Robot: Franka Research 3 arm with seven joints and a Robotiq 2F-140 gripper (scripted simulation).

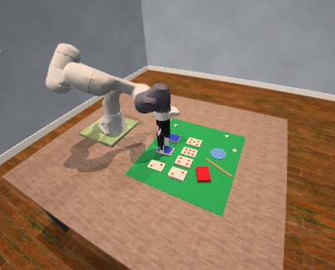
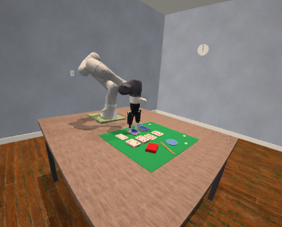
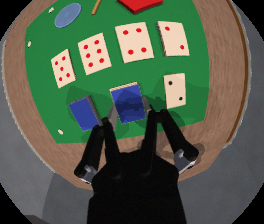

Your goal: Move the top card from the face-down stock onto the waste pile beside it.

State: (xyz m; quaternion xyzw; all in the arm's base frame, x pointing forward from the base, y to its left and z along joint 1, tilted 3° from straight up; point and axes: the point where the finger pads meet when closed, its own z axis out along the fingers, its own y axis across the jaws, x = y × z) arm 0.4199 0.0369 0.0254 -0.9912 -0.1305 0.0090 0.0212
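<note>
Between pincer (image 3: 128, 117) fingers: blue card (image 3: 127, 103), gripped.

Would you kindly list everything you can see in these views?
table: one, brown, under everything.
green mat: one, on the table.
face-up cards: five, white, on the mat.
blue stock: one, face-down, near row.
blue card: one, between the fingers.
red block: one, on the mat.
blue disc: one, beside the stick.
stick: one, tan.
wall clock: one, white.
arm: one, cream, on a green base plate.
gripper: one, black, shut on the blue card.
</note>
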